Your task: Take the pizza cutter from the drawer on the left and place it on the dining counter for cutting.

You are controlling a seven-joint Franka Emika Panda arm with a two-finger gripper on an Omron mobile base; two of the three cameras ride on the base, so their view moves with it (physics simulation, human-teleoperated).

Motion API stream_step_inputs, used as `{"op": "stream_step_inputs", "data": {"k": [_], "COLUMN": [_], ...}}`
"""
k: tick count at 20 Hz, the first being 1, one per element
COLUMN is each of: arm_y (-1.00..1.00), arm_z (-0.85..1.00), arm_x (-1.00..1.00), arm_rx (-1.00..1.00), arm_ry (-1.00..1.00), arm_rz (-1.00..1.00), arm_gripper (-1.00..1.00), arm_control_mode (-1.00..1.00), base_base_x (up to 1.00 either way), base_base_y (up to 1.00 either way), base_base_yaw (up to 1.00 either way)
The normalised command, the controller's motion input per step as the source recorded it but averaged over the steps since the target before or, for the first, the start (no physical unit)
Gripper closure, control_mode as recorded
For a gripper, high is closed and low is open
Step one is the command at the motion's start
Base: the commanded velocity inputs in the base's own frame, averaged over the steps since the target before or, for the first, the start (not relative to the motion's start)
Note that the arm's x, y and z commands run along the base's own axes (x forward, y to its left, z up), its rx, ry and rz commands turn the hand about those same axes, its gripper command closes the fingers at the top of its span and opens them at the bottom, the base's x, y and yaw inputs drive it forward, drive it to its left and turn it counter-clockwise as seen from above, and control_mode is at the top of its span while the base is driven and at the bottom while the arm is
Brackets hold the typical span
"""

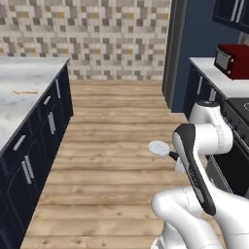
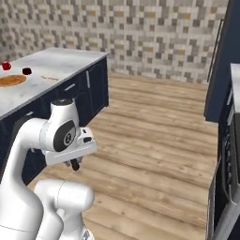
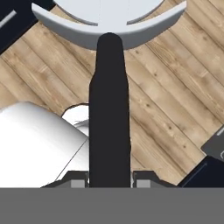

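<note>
The gripper [image 3: 109,181] clamps the pizza cutter [image 3: 109,109] by its black handle, wheel pointing away, with the dining counter [image 1: 24,104] far left.

From my left base camera the dining counter [image 1: 19,92] runs along the left, its cabinet fronts facing the open floor [image 1: 112,141] in the middle. A tiled wall [image 1: 97,34] stands behind both. On my right a second worktop [image 1: 219,80] carries a toaster oven [image 1: 233,61] at its far end, with a stove [image 1: 240,109] nearer me. The pizza cutter [image 1: 159,147] sits out over the floor, just left of my arm's forearm, between the two counters. In the hand camera its handle [image 3: 109,109] runs up between the gripper [image 3: 109,179] fingers, wheel beyond, floor beneath. From the right base camera a few small items [image 2: 14,77] lie on the dining counter, far left
</note>
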Motion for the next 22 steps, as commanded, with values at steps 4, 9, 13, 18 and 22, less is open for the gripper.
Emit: {"op": "stream_step_inputs", "data": {"k": [4, 9, 13, 18, 22], "arm_y": [0.00, 0.00, 0.00, 0.00, 0.00], "arm_z": [0.00, 0.00, 0.00, 0.00, 0.00], "arm_x": [0.00, 0.00, 0.00, 0.00, 0.00], "arm_rx": [0.00, 0.00, 0.00, 0.00, 0.00], "arm_ry": [0.00, 0.00, 0.00, 0.00, 0.00], "arm_rz": [0.00, 0.00, 0.00, 0.00, 0.00], "arm_gripper": [1.00, 1.00, 1.00, 1.00, 1.00], "arm_control_mode": [1.00, 1.00, 1.00, 1.00, 1.00], "base_base_x": [0.94, 0.94, 0.94, 0.91, 0.82], "base_base_y": [-0.03, -0.02, 0.00, 0.00, 0.00], "base_base_yaw": [0.03, 0.05, 0.09, 0.20, 0.32]}}
